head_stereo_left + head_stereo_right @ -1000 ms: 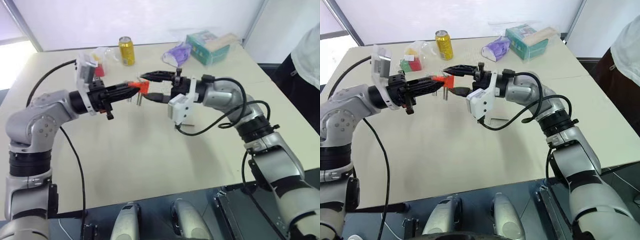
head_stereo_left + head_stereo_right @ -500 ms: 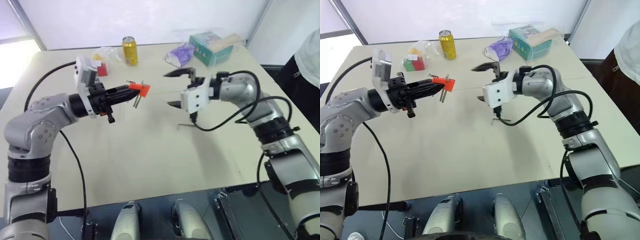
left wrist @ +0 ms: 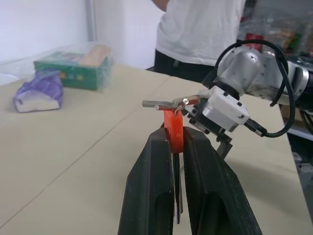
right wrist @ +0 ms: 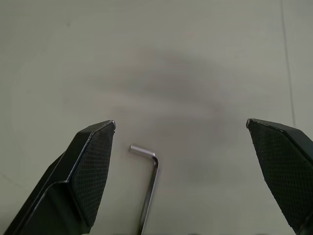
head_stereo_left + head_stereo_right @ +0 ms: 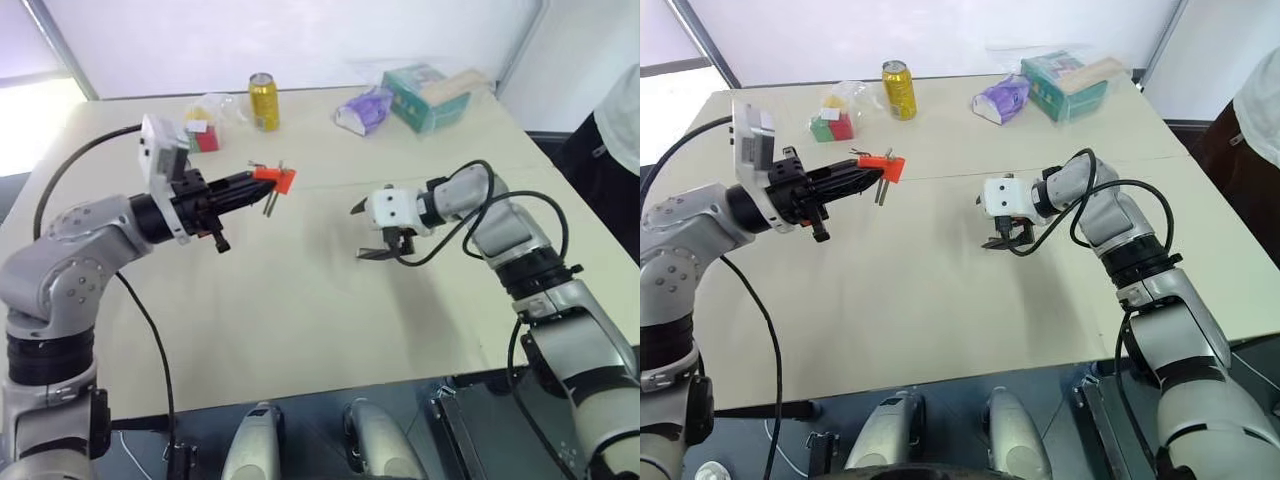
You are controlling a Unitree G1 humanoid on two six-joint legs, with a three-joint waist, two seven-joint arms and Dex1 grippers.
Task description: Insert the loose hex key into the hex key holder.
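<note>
My right end effector (image 4: pixel 181 166) has dropped away from the holder since a second ago: it was level with my left one, up at the orange block, and now it hangs low over the table (image 5: pixel 300 300), tipped downward, well apart from the left arm. Its two fingers (image 4: pixel 90 171) stand spread wide and grip nothing. The loose hex key (image 4: pixel 148 188) lies flat on the table between those fingers, nearer to one of them than to the other, its short bent end pointing toward that nearer finger, its long shank running back toward my wrist. I cannot see any finger touching it.

My left end effector (image 3: pixel 175 147) is raised above the table and pointing roughly level toward the right arm. Its fingers are closed on the hex key holder (image 5: pixel 275 176), the small orange-red block, which sticks out past the fingertips. A few thin metal keys protrude from the block, some fanned out above, others hanging down.

At the far side of the table stand a yellow can (image 5: pixel 264 100), a red and green block in clear wrap (image 5: pixel 205 135), a purple packet (image 5: pixel 362 108) and a green box (image 5: pixel 430 92). A person in a white shirt (image 3: pixel 200 29) stands at the table's right edge.
</note>
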